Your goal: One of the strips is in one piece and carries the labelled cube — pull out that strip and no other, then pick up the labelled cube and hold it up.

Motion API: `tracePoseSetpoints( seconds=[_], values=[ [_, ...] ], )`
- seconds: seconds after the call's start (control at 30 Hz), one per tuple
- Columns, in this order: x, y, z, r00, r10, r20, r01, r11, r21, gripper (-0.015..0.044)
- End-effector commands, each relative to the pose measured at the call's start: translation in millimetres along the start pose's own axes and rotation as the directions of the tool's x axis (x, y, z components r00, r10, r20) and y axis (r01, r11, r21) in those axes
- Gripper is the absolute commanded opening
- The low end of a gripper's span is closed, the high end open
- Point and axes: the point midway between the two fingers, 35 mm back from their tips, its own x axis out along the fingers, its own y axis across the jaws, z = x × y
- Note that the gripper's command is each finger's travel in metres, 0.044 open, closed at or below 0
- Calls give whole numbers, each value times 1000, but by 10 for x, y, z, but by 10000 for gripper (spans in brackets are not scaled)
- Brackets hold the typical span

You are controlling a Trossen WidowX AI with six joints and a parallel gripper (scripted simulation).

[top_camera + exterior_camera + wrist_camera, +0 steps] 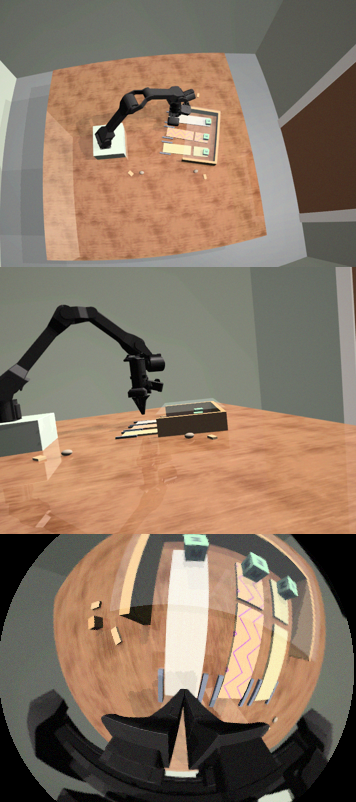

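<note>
Three strips reach from the table into a tan open box [218, 134] [190, 423]. The white strip [191, 119] [186, 623] [145, 422] is in one piece and carries a green labelled cube [208, 121] [195, 545] at its far end. The zigzag strip [179, 133] [242, 650] and the cream strip [176, 148] [275, 656] are each split in two, and each has a green cube [206, 136] [205, 151] on its far piece. My gripper [172, 120] [141, 412] [183, 692] is shut and empty. It points down a little above the near end of the white strip.
Thin blue bars [169, 126] [126, 436] lie at the strips' near ends. Two grey pebbles [141, 172] [196, 170] and small tan blocks [130, 172] [205, 176] [198, 94] lie on the table. The arm's pale pedestal [118, 143] stands to the left. A clear pane covers the box.
</note>
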Motion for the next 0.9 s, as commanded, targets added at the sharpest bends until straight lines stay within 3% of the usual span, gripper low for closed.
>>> tracePoseSetpoints(
  seconds=[0.0, 0.87],
  values=[
    [64, 6, -1, 1000, 3, 1, -3, 1000, 4, 0],
    [301, 17, -15, 1000, 3, 1, -3, 1000, 4, 0]
  ],
)
